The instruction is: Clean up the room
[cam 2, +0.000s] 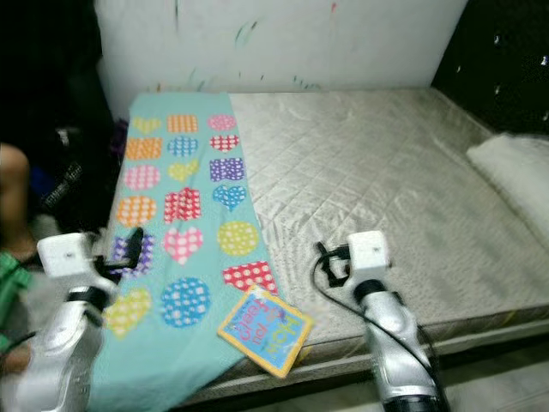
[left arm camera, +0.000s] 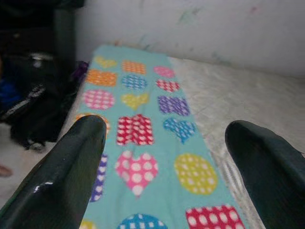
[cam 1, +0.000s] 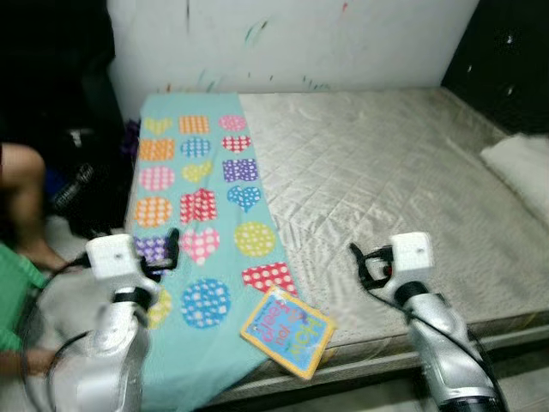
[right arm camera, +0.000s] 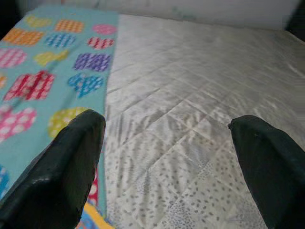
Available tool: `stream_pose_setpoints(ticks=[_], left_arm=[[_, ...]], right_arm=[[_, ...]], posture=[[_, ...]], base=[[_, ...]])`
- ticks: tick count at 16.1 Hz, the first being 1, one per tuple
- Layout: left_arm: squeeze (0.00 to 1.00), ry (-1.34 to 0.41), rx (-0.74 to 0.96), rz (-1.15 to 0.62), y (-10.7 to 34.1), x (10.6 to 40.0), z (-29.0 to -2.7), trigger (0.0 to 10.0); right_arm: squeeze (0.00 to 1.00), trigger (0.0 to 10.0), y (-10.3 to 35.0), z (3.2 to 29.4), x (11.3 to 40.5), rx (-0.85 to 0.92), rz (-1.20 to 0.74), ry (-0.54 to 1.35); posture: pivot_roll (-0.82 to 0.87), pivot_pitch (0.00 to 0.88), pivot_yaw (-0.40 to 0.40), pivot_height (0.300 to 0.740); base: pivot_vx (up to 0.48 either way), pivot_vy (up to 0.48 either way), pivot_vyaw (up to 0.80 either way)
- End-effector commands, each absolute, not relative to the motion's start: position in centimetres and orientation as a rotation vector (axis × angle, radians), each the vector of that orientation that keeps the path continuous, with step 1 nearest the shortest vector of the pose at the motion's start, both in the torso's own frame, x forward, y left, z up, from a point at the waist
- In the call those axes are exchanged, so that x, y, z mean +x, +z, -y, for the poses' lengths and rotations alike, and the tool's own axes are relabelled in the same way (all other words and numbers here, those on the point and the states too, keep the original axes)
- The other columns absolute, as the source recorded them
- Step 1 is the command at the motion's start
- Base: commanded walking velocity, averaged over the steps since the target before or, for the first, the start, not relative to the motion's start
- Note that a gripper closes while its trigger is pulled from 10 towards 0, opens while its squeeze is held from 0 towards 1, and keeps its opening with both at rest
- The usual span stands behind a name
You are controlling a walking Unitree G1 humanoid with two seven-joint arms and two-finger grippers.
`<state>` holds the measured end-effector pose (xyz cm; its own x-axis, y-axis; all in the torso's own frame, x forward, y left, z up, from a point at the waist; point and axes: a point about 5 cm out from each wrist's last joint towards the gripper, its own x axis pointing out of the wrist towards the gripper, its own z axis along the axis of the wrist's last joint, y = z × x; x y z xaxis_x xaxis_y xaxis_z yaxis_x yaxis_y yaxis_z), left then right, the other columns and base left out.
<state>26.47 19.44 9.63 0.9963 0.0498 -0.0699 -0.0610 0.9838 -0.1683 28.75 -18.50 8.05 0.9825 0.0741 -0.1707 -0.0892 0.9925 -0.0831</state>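
A teal blanket [cam 1: 214, 184] printed with dotted hearts and squares lies along the left side of a bare quilted mattress [cam 1: 386, 172]. A colourful children's book [cam 1: 287, 330] rests at the bed's front edge, half on the blanket and poking over the edge. My left gripper [cam 1: 169, 247] hovers over the blanket's near left part; in the left wrist view it [left arm camera: 167, 126] is open and holds nothing. My right gripper [cam 1: 362, 264] hangs over the mattress just right of the book; in the right wrist view it [right arm camera: 167, 121] is open and holds nothing too.
A white pillow [cam 1: 523, 167] lies at the bed's right edge. On the left a person's leg [cam 1: 21, 197] and green cloth [cam 1: 13, 287] are close to my left arm. Black bags [cam 1: 81, 193] sit on the floor beside the bed. A scribbled white wall [cam 1: 292, 43] stands behind the bed.
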Motion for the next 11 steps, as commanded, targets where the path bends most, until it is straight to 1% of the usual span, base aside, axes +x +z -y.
stream_pose_setpoints(ticks=[1,3,4,6,8,11], left_arm=[[0.0,0.031,-0.154,-0.074,9.6,27.1,-19.4,10.0],[0.0,-0.012,-0.143,-0.084,9.4,27.8,-18.8,10.0],[0.0,-0.014,-0.141,-0.087,9.3,27.8,-18.7,10.0],[0.0,-0.015,-0.136,-0.097,9.0,27.5,-18.9,10.0],[0.0,-0.001,-0.131,-0.118,8.4,26.6,-19.4,10.0],[0.0,0.005,-0.13,-0.118,8.2,26.6,-19.6,10.0]], right_arm=[[0.0,10.0,8.3,18.8,28.8,-0.076,-0.142,0.041],[0.0,10.0,8.3,19.4,28.4,-0.062,-0.121,-0.013],[0.0,10.0,8.3,19.4,28.4,-0.061,-0.12,-0.017],[0.0,10.0,8.0,19.3,28.0,-0.06,-0.119,-0.025],[0.0,10.0,7.8,19.1,27.7,-0.06,-0.114,-0.028],[0.0,10.0,8.0,18.8,27.9,-0.057,-0.101,-0.025]], posture=[[-0.18,0.0,0.065,0.72],[-0.21,0.0,0.105,0.72],[-0.21,0.0,0.109,0.72],[-0.19,0.0,0.105,0.72],[-0.19,0.0,0.103,0.72],[-0.18,0.0,0.091,0.715]], base=[[0.0,0.0,0.0],[0.0,0.0,0.0],[0.0,0.0,0.0],[0.0,0.0,0.0],[0.0,0.0,0.0],[0.0,0.0,0.0]])
